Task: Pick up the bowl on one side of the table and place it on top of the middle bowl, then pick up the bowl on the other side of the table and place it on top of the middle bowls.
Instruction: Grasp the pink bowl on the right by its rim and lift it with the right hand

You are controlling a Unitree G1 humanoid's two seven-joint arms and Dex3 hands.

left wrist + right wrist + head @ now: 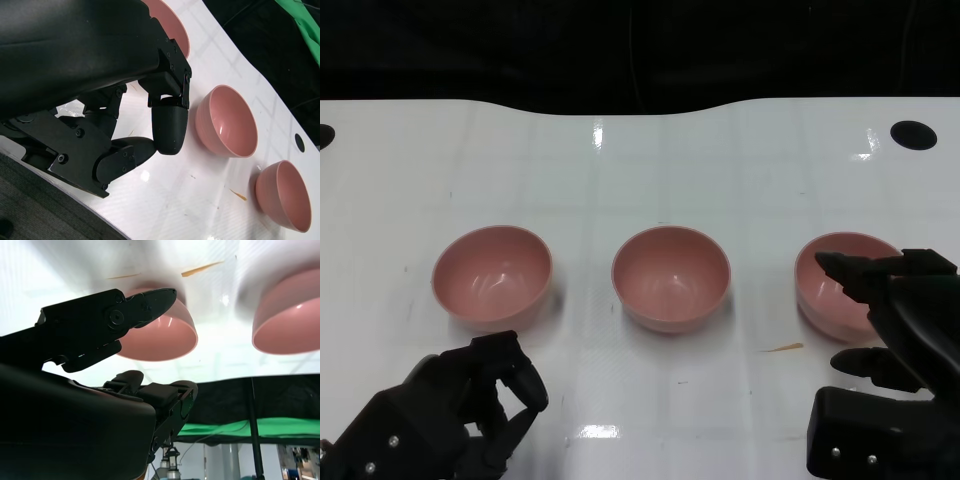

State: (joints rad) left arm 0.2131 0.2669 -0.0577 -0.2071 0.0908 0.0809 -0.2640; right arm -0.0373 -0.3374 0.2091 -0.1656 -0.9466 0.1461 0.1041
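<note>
Right hand (885, 335): was over the near edge of the right bowl (832, 285), fingers spread apart, one long finger reaching over the rim; nothing was gripped. Whether any finger touched the rim could not be told.
Left hand (450, 415): lay low at the near left of the desk (640, 170), fingers curled inward with nothing between them, just short of the left bowl (492, 276) and apart from it.
Left bowl: pink, upright, empty, resting on the desk.
Middle bowl (671, 277): pink, upright, empty, between the other two, well apart from each; nothing was stacked on it.
Right bowl: pink, upright on the desk, partly hidden by the right hand in the head view.
Desk: white, glossy, with a dark round hole (913, 135) at the far right.
Small debris: a thin orange sliver (784, 348) lay on the desk near the right bowl, towards the middle bowl.
</note>
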